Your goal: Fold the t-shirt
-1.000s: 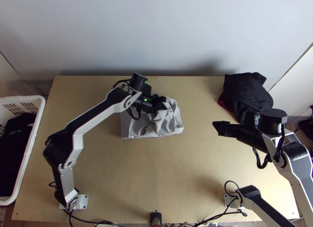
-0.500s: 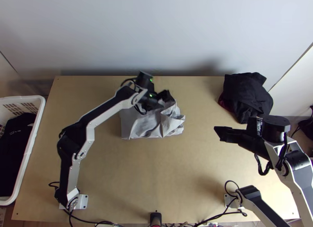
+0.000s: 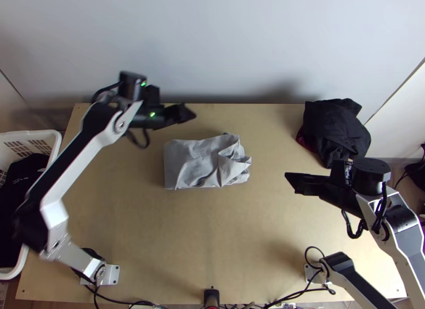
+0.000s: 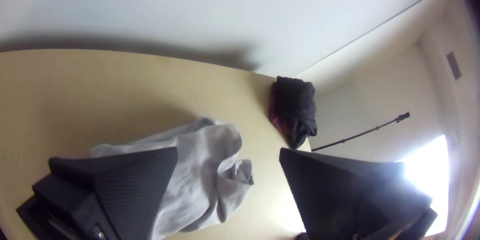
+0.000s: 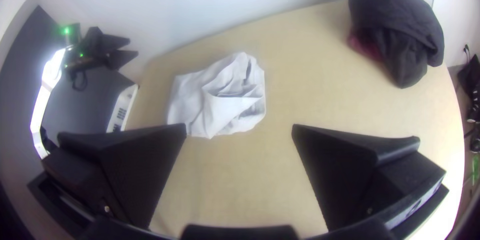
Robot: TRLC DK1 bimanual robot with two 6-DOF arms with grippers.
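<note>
Grey t-shirt (image 3: pixel 194 163) on tabletop (image 3: pixel 212 245), left of middle toward far edge, folded into a rough block, left end flatter, right end bunched with loose creases. Left end effector (image 3: pixel 192 115) wide, nothing held, near the shirt on its far side, not touching. Right end effector (image 3: pixel 287 177) also wide and unloaded, apart from shirt, to its right. Black cloth bundle (image 3: pixel 336 129), some dark red, far right corner. White basket (image 3: pixel 37 218) at left, black clothing (image 3: pixel 20 186) inside.

Pale wall (image 3: pixel 223 43) behind a light wooden table (image 3: pixel 175 234).
</note>
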